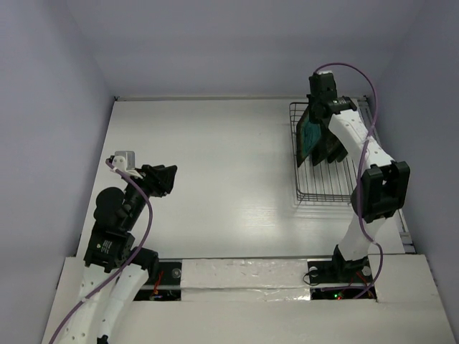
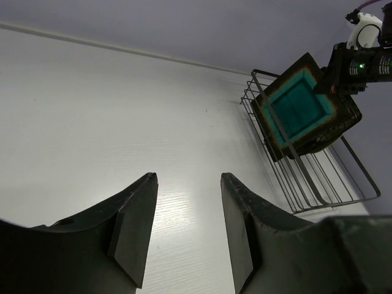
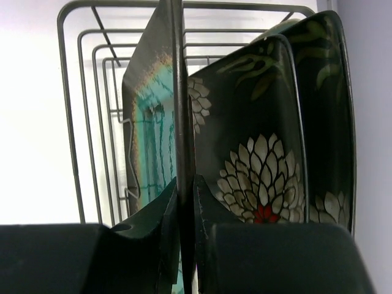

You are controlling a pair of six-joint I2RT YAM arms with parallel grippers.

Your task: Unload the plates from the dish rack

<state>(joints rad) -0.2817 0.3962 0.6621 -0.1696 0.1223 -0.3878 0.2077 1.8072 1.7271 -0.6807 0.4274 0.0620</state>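
Standing on edge in the dish rack (image 1: 323, 188), the teal plate (image 1: 310, 132) is pinched at its upper rim by the right gripper (image 1: 320, 100). In the right wrist view the two fingers (image 3: 160, 214) are seen pressed against either face of the plate's thin edge, so the plate is clamped between them. In the left wrist view the plate is shown tilted, with its teal centre turned toward the left arm and its lower part behind the rack's wires. Whether its bottom edge is resting on the rack cannot be told.

Two flowered plates (image 3: 257, 153) are held upright just beside it, on the side away from the teal face, one behind the other. The rack is placed at the far right of the white table (image 1: 215, 165).

The left gripper (image 1: 163, 179) is held well apart from the rack, above the left side of the table. Its fingers (image 2: 135, 226) are parted and nothing is gripped between them.
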